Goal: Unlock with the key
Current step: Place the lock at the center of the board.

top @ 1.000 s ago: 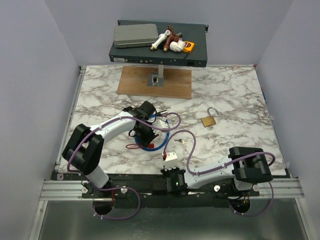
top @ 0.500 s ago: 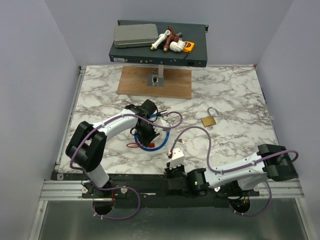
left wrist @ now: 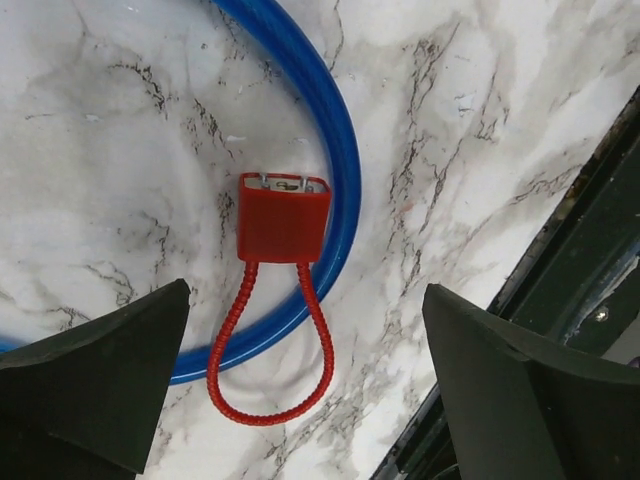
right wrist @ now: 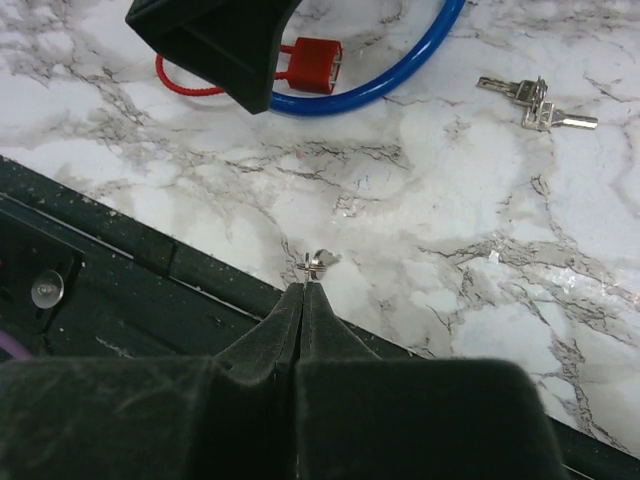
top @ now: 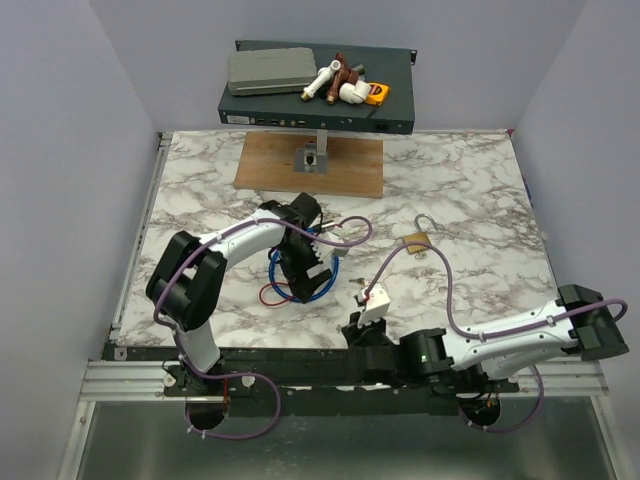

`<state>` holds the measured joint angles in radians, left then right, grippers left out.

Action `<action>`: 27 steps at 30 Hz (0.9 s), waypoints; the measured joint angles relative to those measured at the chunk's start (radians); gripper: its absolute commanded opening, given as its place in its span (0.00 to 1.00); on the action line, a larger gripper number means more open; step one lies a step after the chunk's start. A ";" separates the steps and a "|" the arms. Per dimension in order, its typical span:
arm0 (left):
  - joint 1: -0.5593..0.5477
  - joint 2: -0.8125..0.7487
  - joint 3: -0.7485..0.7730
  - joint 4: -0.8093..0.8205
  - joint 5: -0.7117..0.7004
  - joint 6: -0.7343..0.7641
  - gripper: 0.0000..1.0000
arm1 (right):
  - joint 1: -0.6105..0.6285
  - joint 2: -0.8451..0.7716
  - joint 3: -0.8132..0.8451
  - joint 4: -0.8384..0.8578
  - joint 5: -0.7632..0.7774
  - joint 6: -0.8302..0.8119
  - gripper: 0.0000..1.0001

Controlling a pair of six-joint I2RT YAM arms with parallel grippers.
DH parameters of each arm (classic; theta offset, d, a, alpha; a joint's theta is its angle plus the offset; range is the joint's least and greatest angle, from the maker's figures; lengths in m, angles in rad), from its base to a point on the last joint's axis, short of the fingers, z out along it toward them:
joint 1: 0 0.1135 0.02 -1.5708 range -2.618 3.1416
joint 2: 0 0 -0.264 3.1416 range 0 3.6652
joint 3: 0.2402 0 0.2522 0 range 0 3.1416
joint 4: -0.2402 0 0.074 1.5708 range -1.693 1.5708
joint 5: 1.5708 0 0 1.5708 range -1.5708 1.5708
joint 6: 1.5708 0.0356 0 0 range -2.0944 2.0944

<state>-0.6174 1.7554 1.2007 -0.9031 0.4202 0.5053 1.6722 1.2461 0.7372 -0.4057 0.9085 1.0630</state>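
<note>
A red lock block [left wrist: 283, 217] with a ribbed red cable loop [left wrist: 268, 415] lies on the marble across a blue cable [left wrist: 335, 150]. My left gripper [left wrist: 308, 288] hovers just above it, open, one finger on each side and nothing held. My right gripper [right wrist: 303, 288] is shut near the table's front edge. A tiny silver key [right wrist: 318, 260] sticks out of its tips, seen end-on. From above, the left gripper [top: 305, 272] is over the blue coil and the right gripper [top: 365, 300] is to its right. A brass padlock [top: 418, 240] lies further right.
Two more silver keys [right wrist: 535, 105] lie joined on the marble beyond the right gripper. A wooden board [top: 310, 165] with a metal fitting sits at the back. Behind it a dark shelf [top: 315, 100] carries a grey case and pipe parts. The black front rail [right wrist: 120, 250] runs under the right gripper.
The left gripper has gone from shut to open and shifted right. The right arm stretched out, carrying its shut gripper up.
</note>
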 measured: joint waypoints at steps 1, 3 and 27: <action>0.000 -0.001 0.000 -0.005 0.001 0.001 0.99 | -0.002 -0.010 0.000 0.000 0.001 -0.006 0.01; 0.000 -0.010 0.004 -0.017 0.001 0.004 0.98 | -0.005 -0.032 0.000 0.000 0.005 -0.023 0.01; -0.027 -0.550 0.122 -0.501 0.455 0.467 0.89 | -0.016 -0.080 0.393 0.061 -0.320 -0.583 0.01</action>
<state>-0.6441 1.2053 1.3231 -1.4040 0.8753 0.9726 1.6558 1.1664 1.1305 -0.3443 0.5884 0.4801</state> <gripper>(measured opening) 0.965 0.007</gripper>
